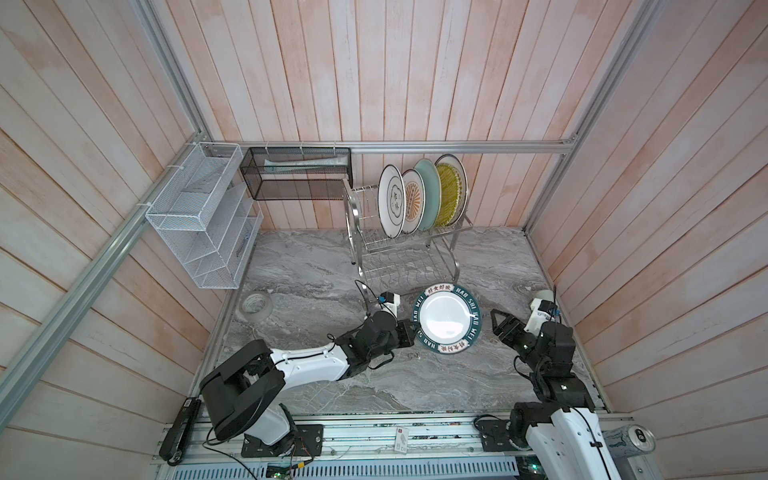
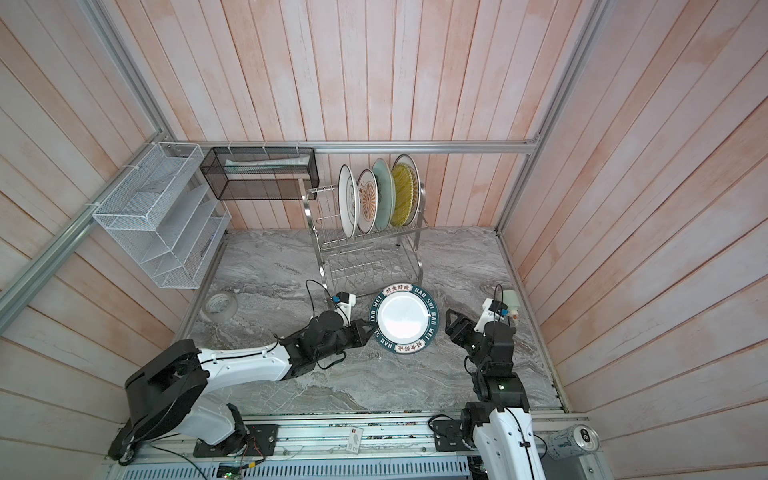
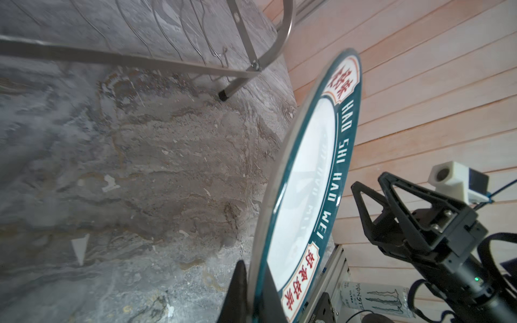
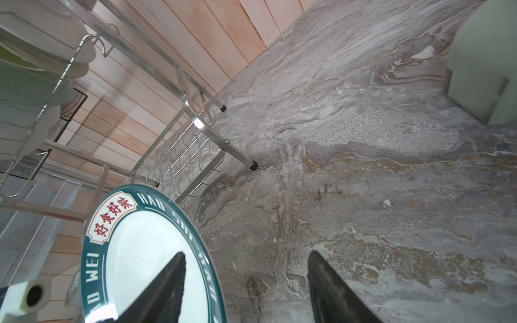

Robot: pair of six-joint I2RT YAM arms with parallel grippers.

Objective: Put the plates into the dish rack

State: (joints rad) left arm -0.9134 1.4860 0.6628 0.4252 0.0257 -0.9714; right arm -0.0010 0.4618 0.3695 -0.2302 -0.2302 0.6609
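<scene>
A: Pinching the lettered plate (image 1: 448, 322) at its nine-o'clock rim, the left gripper (image 1: 410, 331) is clamped tight. I'd say an edge grip suits standing it in the dish rack (image 1: 399, 253), at twelve.

B: The right gripper (image 1: 498, 328), at three o'clock, gapes empty. Only the left wrist view shows fingers (image 3: 237, 290) on both rim faces.

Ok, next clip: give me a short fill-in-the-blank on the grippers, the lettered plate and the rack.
1. The left gripper is ____ on the rim of the green-rimmed plate.
2. The right gripper is ____, apart from that plate.
3. The other plates stand on edge in the ____ tier of the dish rack.
Missing words: shut; open; upper.
</scene>
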